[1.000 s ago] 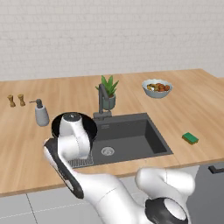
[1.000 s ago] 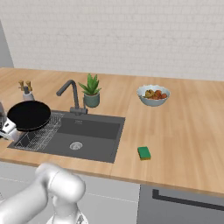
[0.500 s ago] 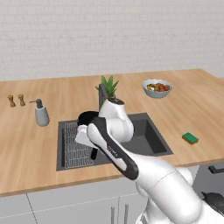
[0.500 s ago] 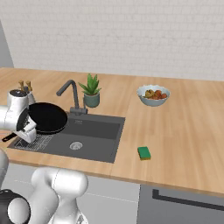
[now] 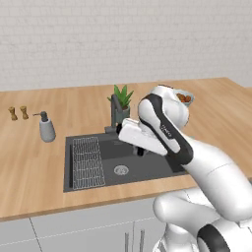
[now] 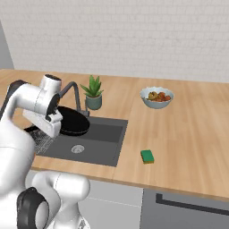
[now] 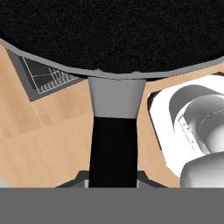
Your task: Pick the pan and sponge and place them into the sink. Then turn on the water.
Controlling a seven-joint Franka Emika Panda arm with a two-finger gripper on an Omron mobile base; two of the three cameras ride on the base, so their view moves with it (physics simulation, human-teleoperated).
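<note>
**Black pan held over the sink**

Black and round, the pan [image 6: 71, 120] hangs above the dark grey sink [image 6: 100, 154], just in front of the faucet [image 6: 74, 96]. The gripper [image 7: 114, 177] is clamped on the pan's straight handle [image 7: 114, 148]. A wire rack [image 5: 87, 161] lies in the left part of the basin. The green sponge [image 6: 147, 156] sits on the wooden counter [image 6: 188, 147], to the right of the sink.

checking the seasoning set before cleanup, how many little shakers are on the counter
2. The two small brown shakers stand side by side at the far left of the counter, left of the soap dispenser. The arm may hide others.
</note>
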